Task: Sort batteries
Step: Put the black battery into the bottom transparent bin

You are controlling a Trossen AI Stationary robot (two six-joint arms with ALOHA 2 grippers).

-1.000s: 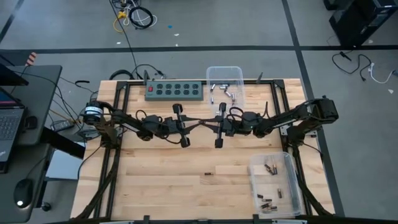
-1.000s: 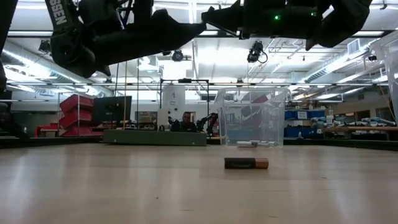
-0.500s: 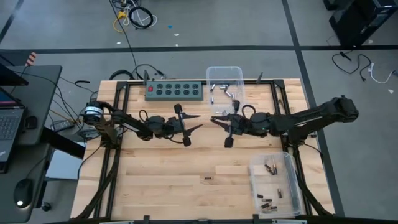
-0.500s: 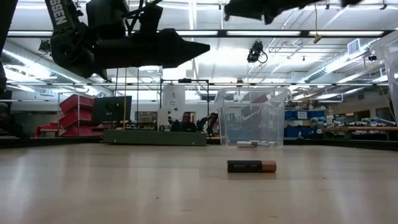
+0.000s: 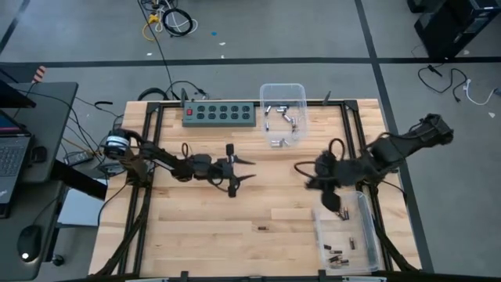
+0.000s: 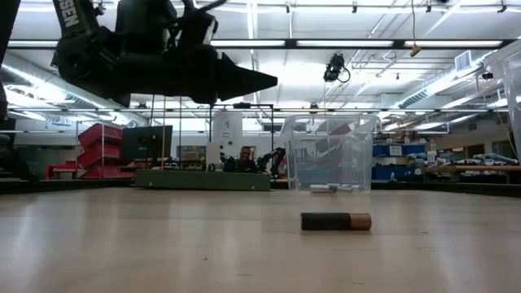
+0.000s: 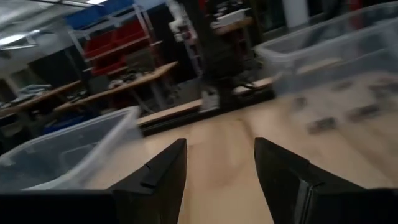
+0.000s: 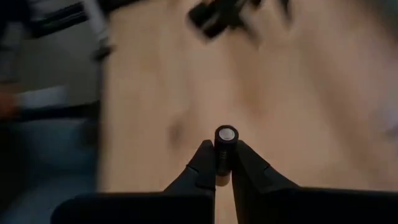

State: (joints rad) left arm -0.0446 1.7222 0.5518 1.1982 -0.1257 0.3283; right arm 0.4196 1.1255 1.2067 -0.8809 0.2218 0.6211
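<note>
My right gripper (image 8: 224, 149) is shut on one small dark battery with a silvery end (image 8: 226, 134). In the high view it (image 5: 309, 186) hangs above the table, just left of the near right bin (image 5: 366, 205). My left gripper (image 5: 246, 171) stands open and level over the table's middle, with nothing between its fingers (image 7: 163, 167). One dark battery with a copper end (image 6: 335, 221) lies on its side on the wood (image 5: 263, 228). Silvery batteries (image 5: 278, 142) lie in the far clear bin (image 5: 282, 88), dark ones (image 5: 339, 254) in the near right bin. My right gripper pinches the battery's dark body (image 8: 223, 158) between its two fingertips. The battery stands across the fingers, and its silvery end (image 8: 226, 133) faces the wrist camera. It is lifted clear of the table, and the fingers slant downward.
A green power strip (image 5: 221, 114) lies at the table's far edge, left of the far bin. Bare wood spreads between the arms and the near edge. Black frame rails (image 5: 149, 141) run along the table's sides.
The grippers have parted at the table's middle. My left gripper has opened, then sunk a little toward the near edge. My right gripper has swung toward the near right bin, turning, with the battery. The loose battery on the wood has rolled slightly toward the near edge.
</note>
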